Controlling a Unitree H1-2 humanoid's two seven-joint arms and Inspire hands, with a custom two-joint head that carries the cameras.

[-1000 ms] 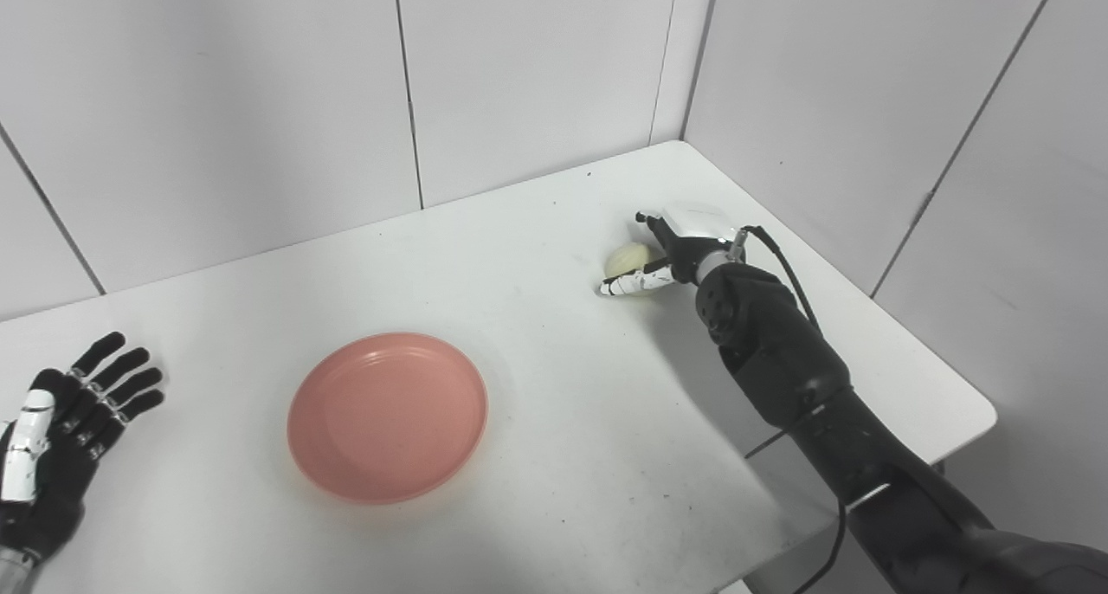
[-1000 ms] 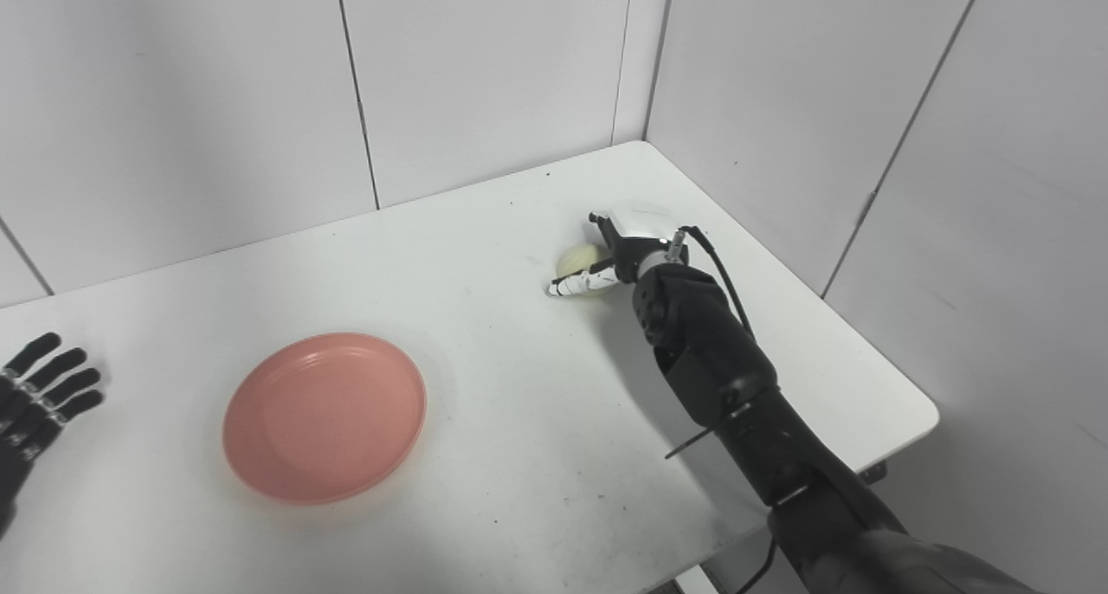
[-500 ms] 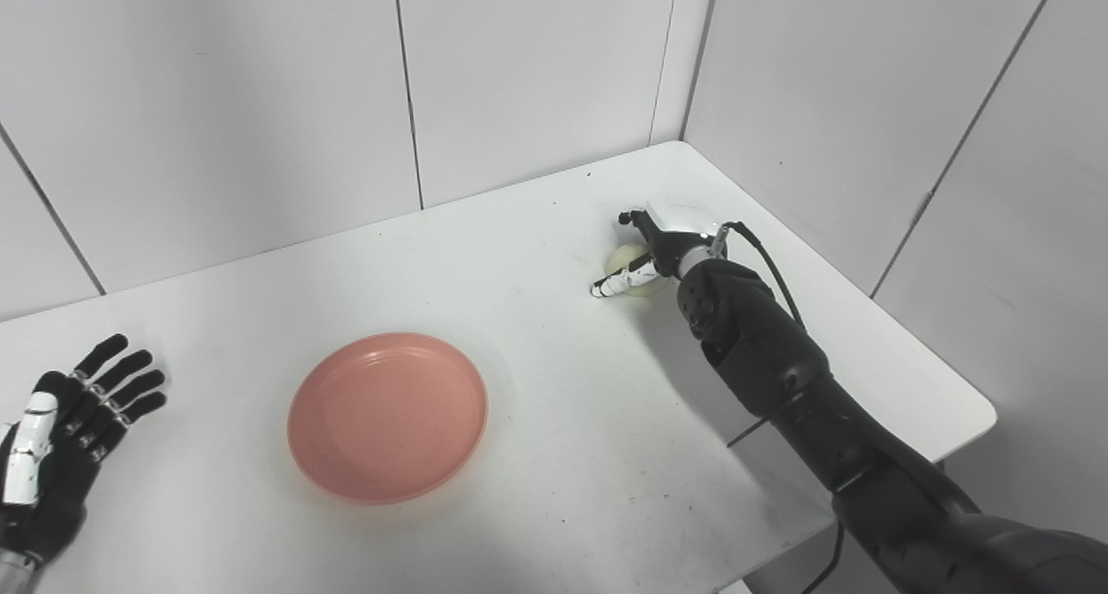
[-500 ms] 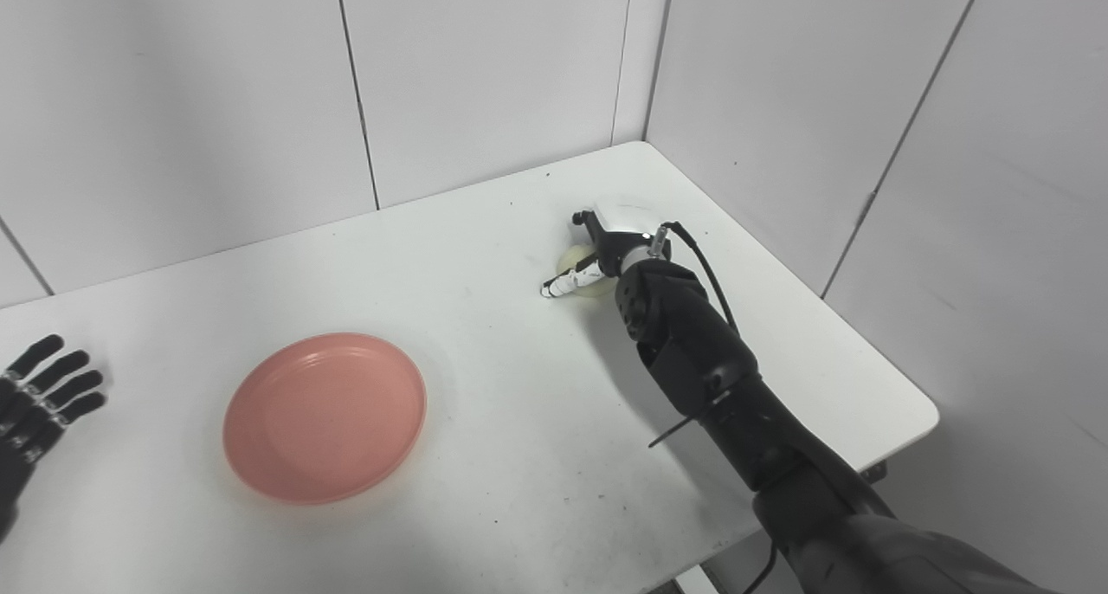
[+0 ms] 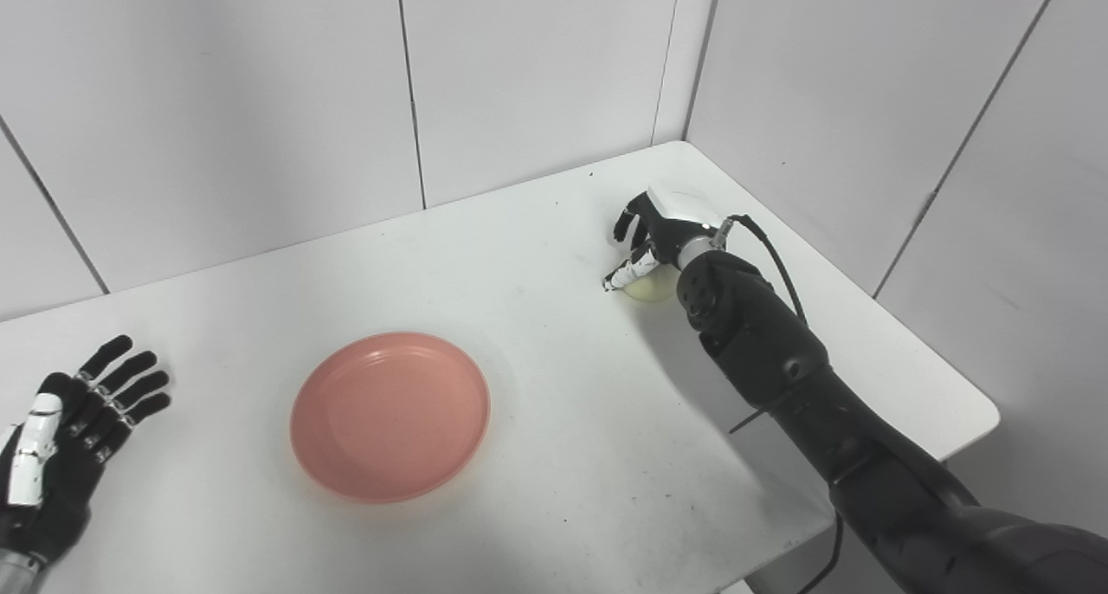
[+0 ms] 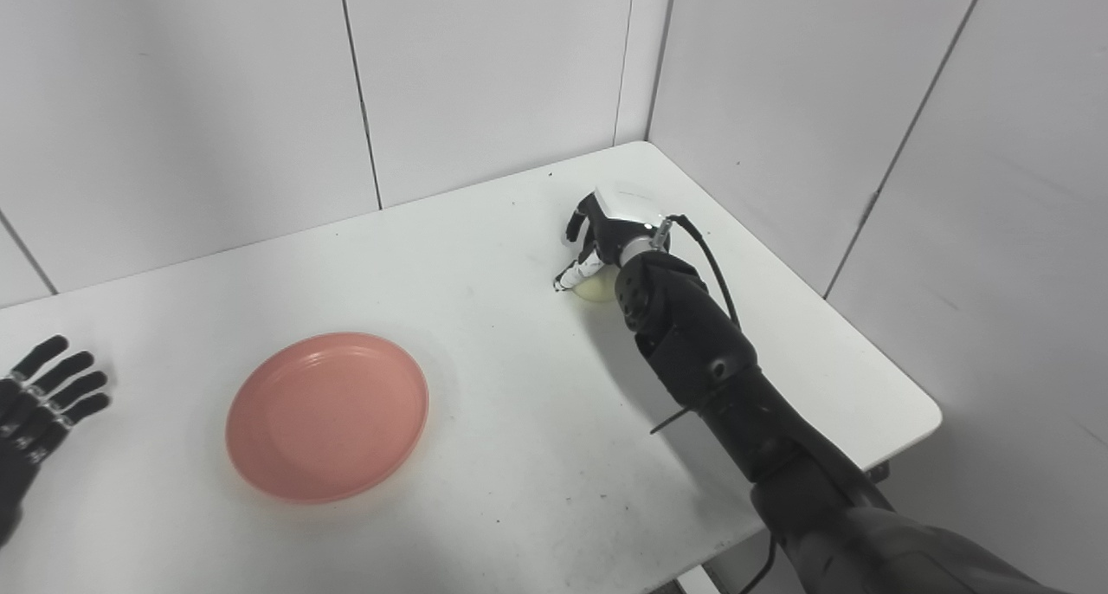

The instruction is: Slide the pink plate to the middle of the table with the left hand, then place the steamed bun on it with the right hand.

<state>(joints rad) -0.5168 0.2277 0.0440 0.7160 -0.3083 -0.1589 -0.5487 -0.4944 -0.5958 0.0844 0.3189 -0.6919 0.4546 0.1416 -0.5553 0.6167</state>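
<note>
Left hand [image 5: 61,434]: black, flat at left table edge, fingers spread apart, holding nothing. Round pink plastic plate [image 5: 389,416]: flat on white table [image 5: 554,421], near middle, nothing on it, well apart from both hands. Right hand [image 5: 651,239]: over pale round steamed bun [image 5: 647,288] near far right corner; fingers curled down around bun, firm grip cannot be confirmed. Bun resting on table.

The plate [image 5: 389,416] looks like smooth pink plastic with a soft shine. The table [image 5: 537,377] is white, smooth and matt, with small dark specks. The bun [image 5: 647,287] looks pale, soft and matt.
</note>
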